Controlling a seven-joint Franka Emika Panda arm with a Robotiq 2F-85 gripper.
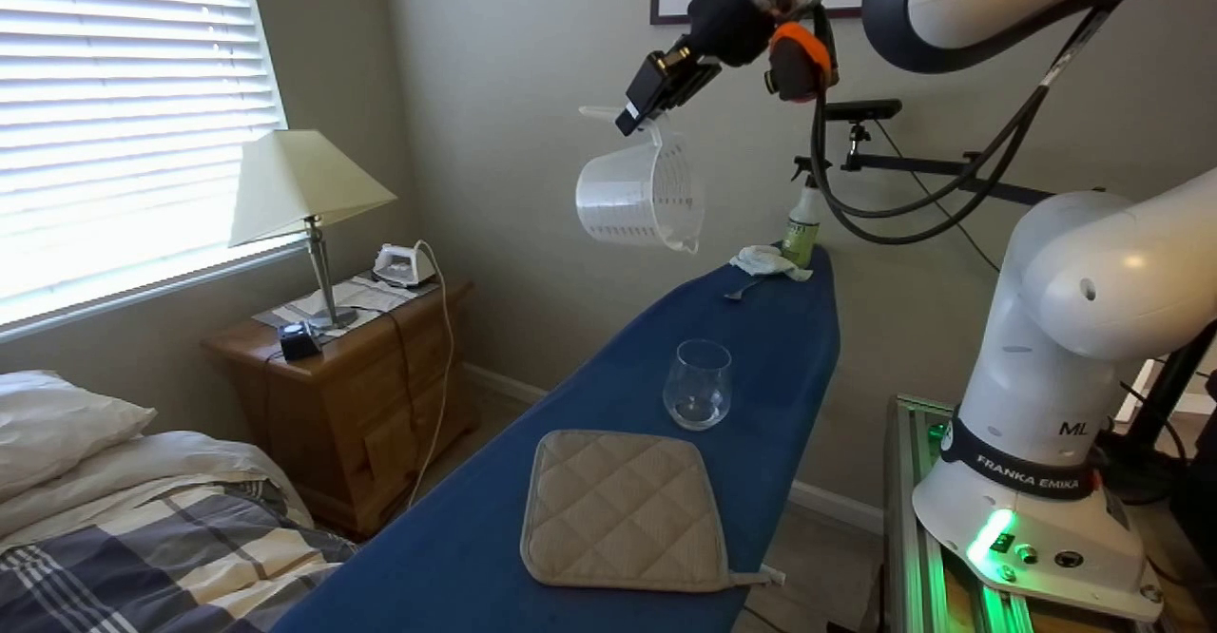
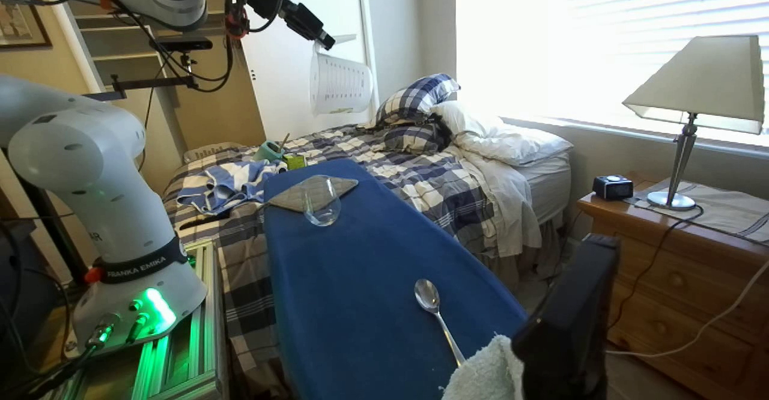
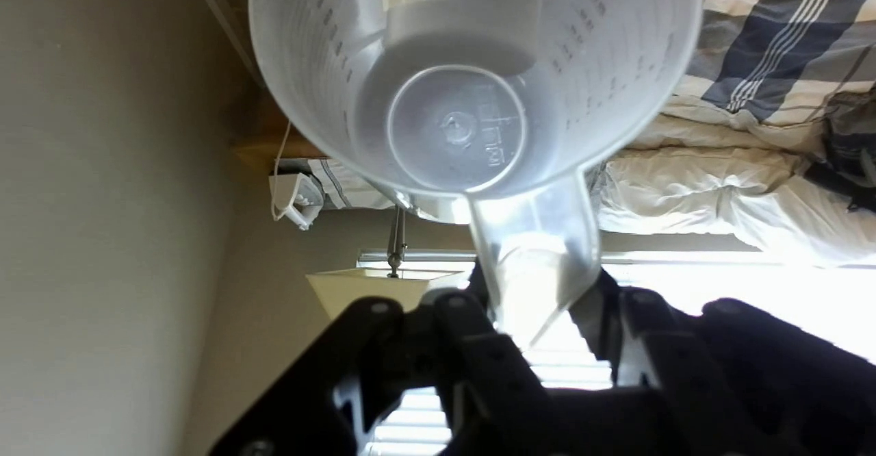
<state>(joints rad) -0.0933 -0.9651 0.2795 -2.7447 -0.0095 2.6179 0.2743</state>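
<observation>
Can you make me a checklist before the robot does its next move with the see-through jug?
1. Claw holding the jug by its handle: ok, shut on it.
2. Jug upright: not ok, it's tipped sideways in the air.
3. Glass standing up on the ironing board: ok.
4. Jug not bumping the glass: ok, it's higher up and apart.
5. Spout right over the glass: ok, roughly above it.
</observation>
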